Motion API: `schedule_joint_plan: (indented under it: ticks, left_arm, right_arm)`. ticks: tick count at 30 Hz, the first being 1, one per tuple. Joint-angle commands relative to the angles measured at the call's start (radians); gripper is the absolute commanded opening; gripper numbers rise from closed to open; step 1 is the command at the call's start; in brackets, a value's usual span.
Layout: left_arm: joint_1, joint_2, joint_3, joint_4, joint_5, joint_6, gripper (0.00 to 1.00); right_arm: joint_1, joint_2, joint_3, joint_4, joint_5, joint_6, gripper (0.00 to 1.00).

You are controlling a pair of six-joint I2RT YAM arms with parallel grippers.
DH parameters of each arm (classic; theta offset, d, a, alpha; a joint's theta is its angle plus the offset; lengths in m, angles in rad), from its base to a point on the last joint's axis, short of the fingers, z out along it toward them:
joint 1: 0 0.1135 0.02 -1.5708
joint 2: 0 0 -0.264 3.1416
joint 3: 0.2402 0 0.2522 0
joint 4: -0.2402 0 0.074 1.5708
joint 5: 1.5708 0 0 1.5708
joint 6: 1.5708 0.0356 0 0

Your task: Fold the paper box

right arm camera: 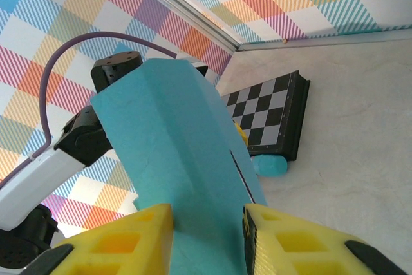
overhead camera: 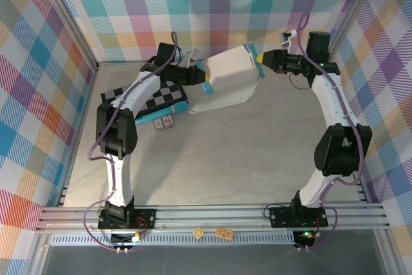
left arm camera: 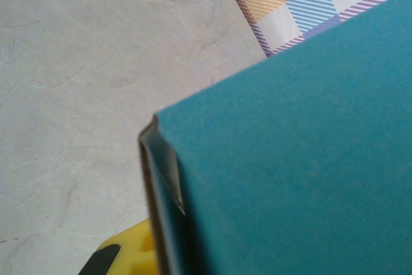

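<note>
Light paper box [overhead camera: 228,80] at 12 o'clock of table [overhead camera: 244,159]; prob. creases easily, pinch nr folds; right hand [overhead camera: 260,60] part open at 3 o'clock edge; left hand [overhead camera: 195,76] at 9 o'clock, grip can't tell.

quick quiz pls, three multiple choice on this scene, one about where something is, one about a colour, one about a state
1. Where does the checkered board lie relative to the paper box?
A. to its left, on the table
B. on top of it
C. to its right

2. What colour are the right arm's fingers?
A. black
B. yellow
C. red

3. How do those fingers stand?
A. spread wide with nothing between them
B. part open at the edge of the paper box
C. resting flat on the checkered board

Answers:
1 A, since the top view shows the board left of the box.
2 B, since the right wrist view shows them yellow.
3 B, since turquoise cardboard shows in the gap between them.
</note>
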Motion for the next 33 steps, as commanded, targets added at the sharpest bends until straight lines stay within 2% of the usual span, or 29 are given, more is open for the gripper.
schedule_joint_plan:
  ticks: [1, 6, 18, 28, 33]
  left_arm:
    - [-0.006, -0.004, -0.004, 0.033, 0.012, -0.007, 0.0]
    - [-0.008, -0.013, 0.001, 0.037, 0.005, -0.007, 0.0]
    - [-0.023, -0.027, -0.005, 0.018, -0.01, 0.014, 0.0]
    - [-0.032, -0.048, 0.0, -0.011, -0.025, 0.044, 0.0]
    - [-0.04, -0.05, 0.0, -0.023, -0.028, 0.053, 0.0]
  right_arm:
    - [0.024, 0.018, 0.054, -0.067, 0.043, -0.075, 0.34]
    - [0.032, 0.021, 0.07, -0.121, 0.119, -0.117, 0.33]
    - [0.138, 0.039, 0.154, -0.272, 0.454, -0.272, 0.32]
    - [0.245, 0.09, 0.216, -0.336, 0.769, -0.334, 0.32]
    - [0.304, 0.138, 0.256, -0.364, 0.966, -0.347, 0.25]
